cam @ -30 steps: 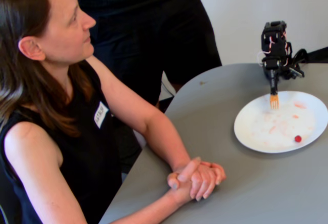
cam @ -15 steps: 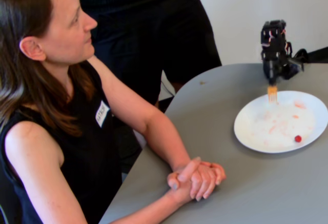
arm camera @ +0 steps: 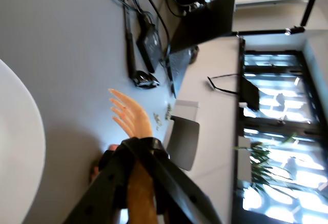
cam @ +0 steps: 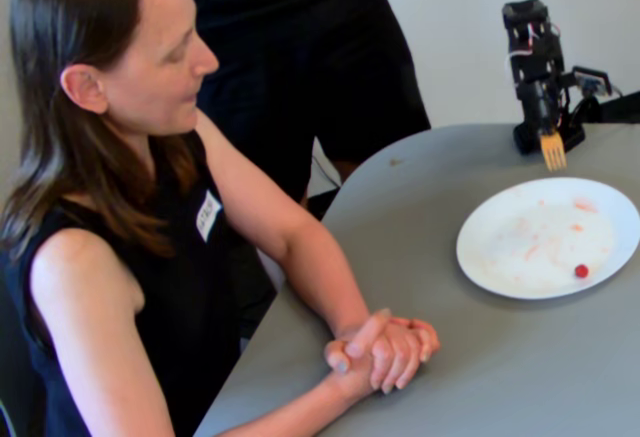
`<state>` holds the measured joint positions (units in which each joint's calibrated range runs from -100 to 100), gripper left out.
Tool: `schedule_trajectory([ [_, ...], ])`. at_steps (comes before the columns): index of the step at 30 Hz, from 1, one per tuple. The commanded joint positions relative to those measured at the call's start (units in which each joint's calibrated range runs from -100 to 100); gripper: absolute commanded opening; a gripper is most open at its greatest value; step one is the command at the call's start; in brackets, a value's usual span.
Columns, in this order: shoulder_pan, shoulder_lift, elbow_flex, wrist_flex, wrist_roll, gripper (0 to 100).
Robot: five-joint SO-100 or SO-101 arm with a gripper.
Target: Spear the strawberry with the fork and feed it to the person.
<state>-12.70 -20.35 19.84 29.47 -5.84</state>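
The strawberry (cam: 581, 271) is a tiny red piece near the front right rim of the white plate (cam: 500, 257). The orange-yellow fork (cam: 552, 150) hangs tines down behind the plate's far edge, above the grey table. My gripper (cam: 548, 122) is shut on the fork's handle. In the wrist view the fork (arm camera: 128, 114) sticks out past the black gripper (arm camera: 137, 144), and part of the plate (arm camera: 15, 147) shows at the left; the strawberry is out of that view. The person (cam: 130, 67) sits at the left, looking toward the plate, hands clasped on the table.
A standing dark-clothed torso (cam: 300, 57) is behind the person. The grey table (cam: 480, 377) has a curved edge by her clasped hands (cam: 385, 352). Cables and a black device (arm camera: 146, 39) lie on the table in front of the arm. The plate has faint pink-orange smears.
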Motion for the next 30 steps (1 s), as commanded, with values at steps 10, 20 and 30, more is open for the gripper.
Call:
schedule_trajectory([
  [10,-0.65,19.72,-2.97,-0.84,-2.81,1],
  [20,-0.65,25.22,-1.62,-0.66,-2.92,1],
  [30,-0.95,34.12,-15.24,14.91,-3.18,1],
])
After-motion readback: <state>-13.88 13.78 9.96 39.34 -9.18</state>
